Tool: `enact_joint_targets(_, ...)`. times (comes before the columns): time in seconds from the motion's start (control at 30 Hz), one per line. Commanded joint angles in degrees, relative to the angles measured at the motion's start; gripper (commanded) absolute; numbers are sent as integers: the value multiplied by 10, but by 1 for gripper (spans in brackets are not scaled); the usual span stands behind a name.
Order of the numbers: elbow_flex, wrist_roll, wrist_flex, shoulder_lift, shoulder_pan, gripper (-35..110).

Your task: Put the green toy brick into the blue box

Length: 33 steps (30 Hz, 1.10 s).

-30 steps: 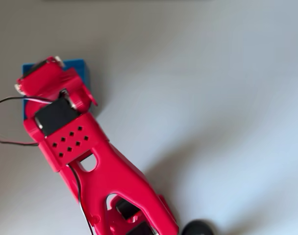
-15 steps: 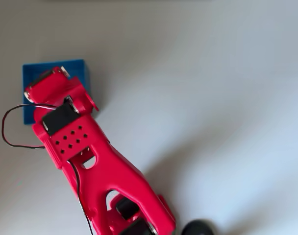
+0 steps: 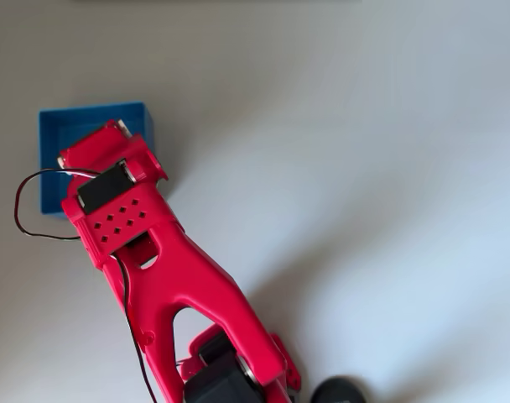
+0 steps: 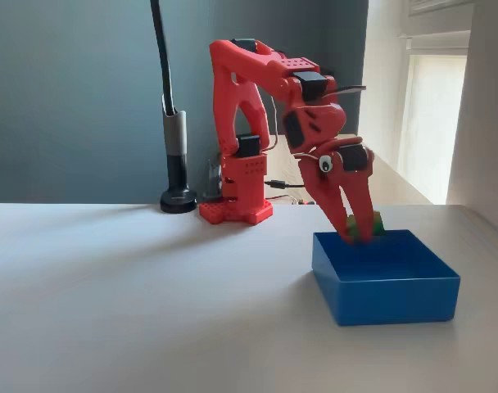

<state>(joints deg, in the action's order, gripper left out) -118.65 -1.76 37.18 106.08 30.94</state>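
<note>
In the fixed view my red gripper [image 4: 355,233] points down over the back part of the blue box [image 4: 388,286], its tips just at rim height. The green toy brick [image 4: 375,223] sits between the fingers, partly hidden by the front finger [image 4: 357,205], and the gripper is shut on it. From overhead the red arm [image 3: 121,210] covers the right and lower part of the blue box [image 3: 66,130], and the wrist hides the fingers and the brick.
A black post on a round base [image 4: 180,199] stands beside the arm's red base [image 4: 237,209] at the back; the same round base [image 3: 339,391] shows at the overhead view's bottom edge. A black cable [image 3: 24,210] loops left of the arm.
In the overhead view the wrist has shifted down and right, back toward the arm's base, uncovering more of the box's top and left parts.
</note>
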Motion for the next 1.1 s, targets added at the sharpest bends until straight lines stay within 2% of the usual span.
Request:
enact_joint_targets(0.0,18,-9,-10,18,7,20)
enact_joint_targets(0.23,37,-6,0,18,5,19)
enact_joint_targets(0.5,97,-38,74,23,5,0)
enact_joint_targets(0.73,116,-46,138,29,-9,0)
enact_joint_targets(0.93,138,-64,229,32,-81,0)
enact_joint_targets(1.07,146,-53,250,33,-165,0)
